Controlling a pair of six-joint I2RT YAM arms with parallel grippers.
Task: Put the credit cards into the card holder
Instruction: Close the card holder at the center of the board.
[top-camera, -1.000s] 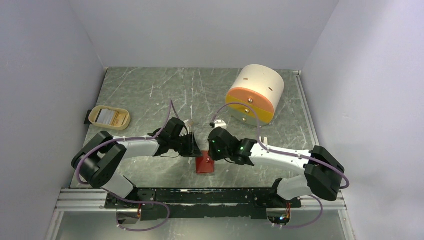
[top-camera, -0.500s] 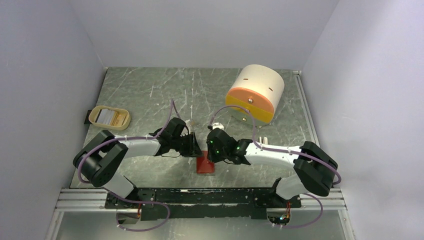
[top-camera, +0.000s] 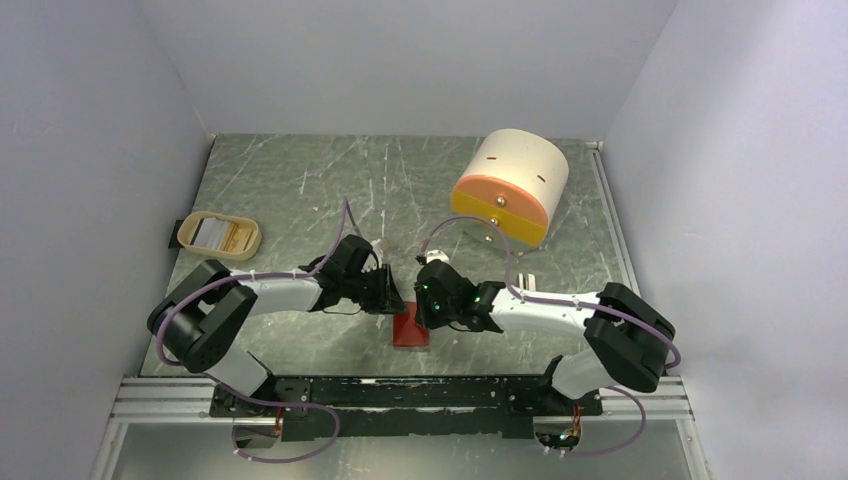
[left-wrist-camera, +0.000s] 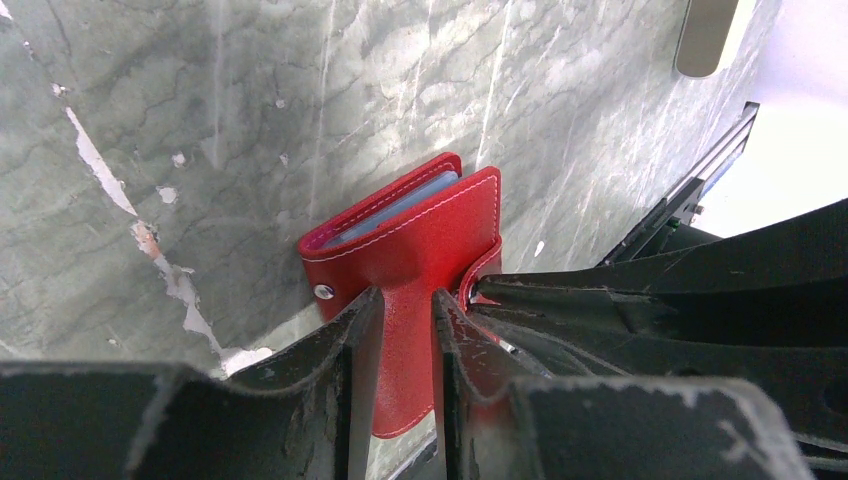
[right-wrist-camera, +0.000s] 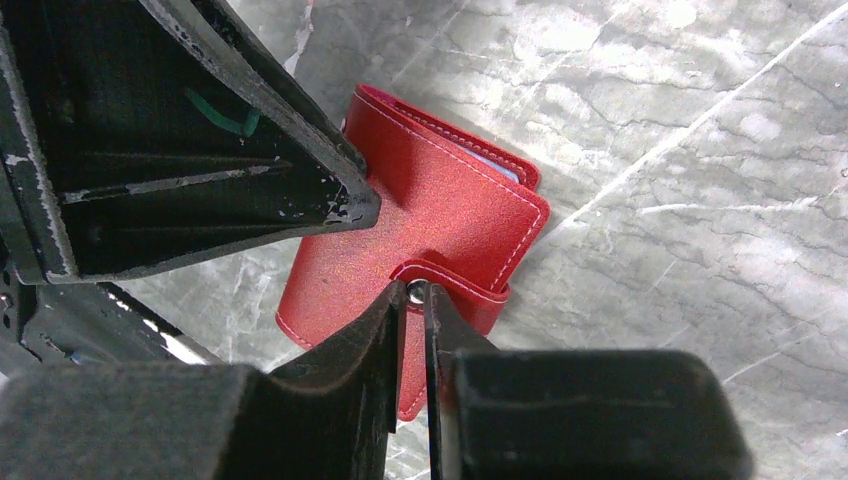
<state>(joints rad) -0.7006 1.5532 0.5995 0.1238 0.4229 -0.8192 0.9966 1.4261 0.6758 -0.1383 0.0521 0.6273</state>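
Both end effectors are at the red card holder (top-camera: 411, 329), which rests on the tabletop (top-camera: 300, 180) between them: left end effector (left-wrist-camera: 398, 330) has its fingers parted over the cover, right end effector (right-wrist-camera: 415, 310) is poised at the snap tab. Recommend a steady grip and slow, opposed pulls to open it.

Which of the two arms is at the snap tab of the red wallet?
The right arm's fingers are at the snap tab, not yet closed on it; the left fingers are parted over the red wallet cover instead.

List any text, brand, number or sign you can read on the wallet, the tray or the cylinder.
None can be read.
Red card holder: plain leather, stitching and a snap, no print.
Beige tray: its contents are too small to read.
Cream-and-orange cylinder: dark dashes and knobs only, no letters.
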